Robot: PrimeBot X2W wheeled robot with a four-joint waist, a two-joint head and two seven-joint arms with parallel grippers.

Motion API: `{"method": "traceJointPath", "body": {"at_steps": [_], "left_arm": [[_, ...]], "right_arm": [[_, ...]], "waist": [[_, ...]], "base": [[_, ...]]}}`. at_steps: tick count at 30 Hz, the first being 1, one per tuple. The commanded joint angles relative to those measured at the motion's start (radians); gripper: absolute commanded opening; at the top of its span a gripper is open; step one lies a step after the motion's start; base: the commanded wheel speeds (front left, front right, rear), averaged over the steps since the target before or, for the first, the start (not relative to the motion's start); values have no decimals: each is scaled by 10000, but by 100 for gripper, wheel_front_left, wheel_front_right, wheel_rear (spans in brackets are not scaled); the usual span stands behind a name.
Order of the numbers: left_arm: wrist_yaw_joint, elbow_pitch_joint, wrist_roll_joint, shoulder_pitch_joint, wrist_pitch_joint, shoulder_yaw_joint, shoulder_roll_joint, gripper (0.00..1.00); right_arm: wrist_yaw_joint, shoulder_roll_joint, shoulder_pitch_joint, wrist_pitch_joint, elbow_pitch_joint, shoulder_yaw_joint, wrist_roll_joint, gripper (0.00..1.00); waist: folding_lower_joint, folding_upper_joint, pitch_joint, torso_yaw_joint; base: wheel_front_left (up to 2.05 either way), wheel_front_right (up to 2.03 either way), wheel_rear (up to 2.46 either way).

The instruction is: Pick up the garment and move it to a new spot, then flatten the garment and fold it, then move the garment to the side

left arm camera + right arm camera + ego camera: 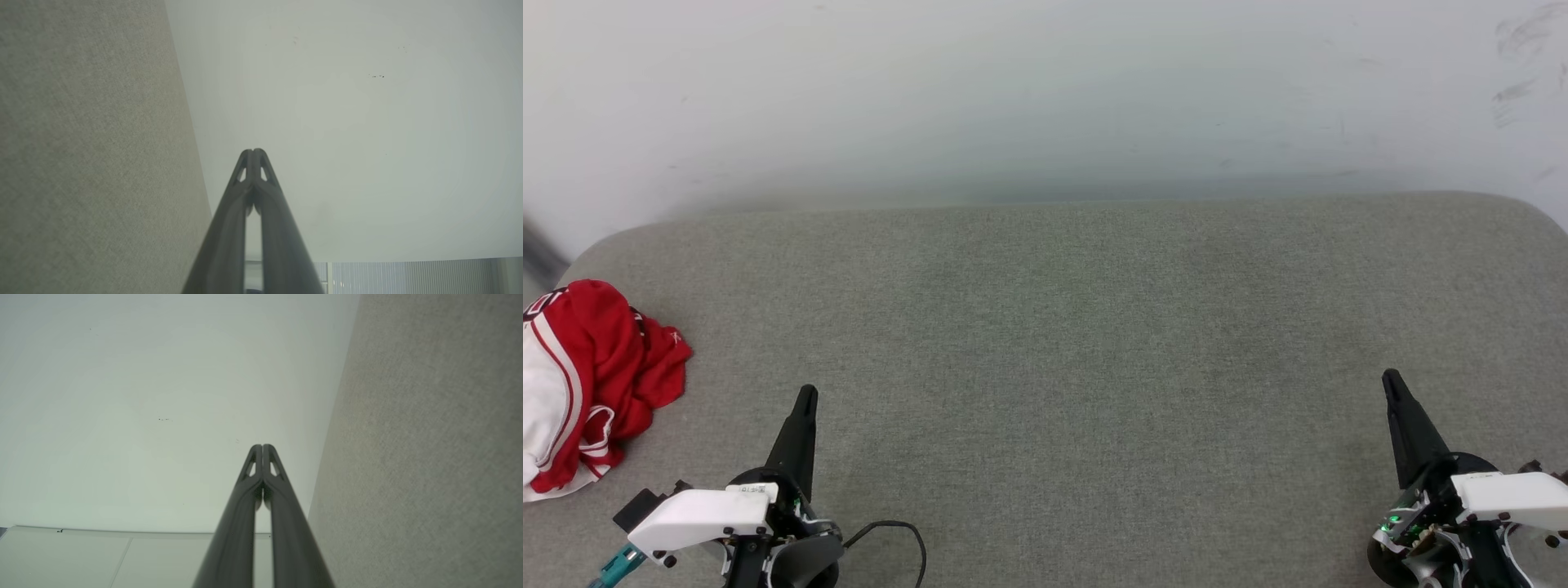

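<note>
Red-and-white garment (596, 367) is seen crumpled at left edge of grey fabric surface (1054, 327), not yet lifted. Left gripper (805, 395) is closed, empty, near front edge, apart from garment. Right gripper (1391, 380) is closed, empty, toward front right corner. Pick-up, flattening, folding, side placement are judged outstanding.

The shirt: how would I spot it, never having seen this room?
Find the wide grey cloth table below the pale wall. At its left edge, outside the robot's left hand, lies the shirt, a crumpled heap. It is bright red and white against plain grey.
</note>
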Motion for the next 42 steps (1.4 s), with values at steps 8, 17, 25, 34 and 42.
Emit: {"method": "traceJointPath", "body": {"at_steps": [8, 17, 25, 34, 42], "left_arm": [[-30, -3, 13, -70, 12, 24, -15, 0], [-30, -3, 13, -70, 12, 25, -15, 0], [-30, -3, 13, -70, 12, 22, -15, 0], [-30, -3, 12, -70, 12, 25, -15, 0], [-30, -3, 13, -70, 12, 25, -15, 0]], "right_arm": [[-3, 35, -109, -1, 4, 6, 40, 0], [-3, 36, -109, -1, 4, 3, 40, 0], [-3, 36, -109, -1, 4, 5, 40, 0], [-3, 36, -109, 0, 4, 5, 40, 0], [-3, 36, -109, -1, 4, 6, 40, 0]], "waist": [[0, -1, 0, 0], [0, -1, 0, 0], [0, -1, 0, 0], [0, -1, 0, 0], [0, -1, 0, 0]], "base": [[0, 0, 0], [0, 0, 0], [0, 0, 0], [0, 0, 0], [0, 0, 0]]}}
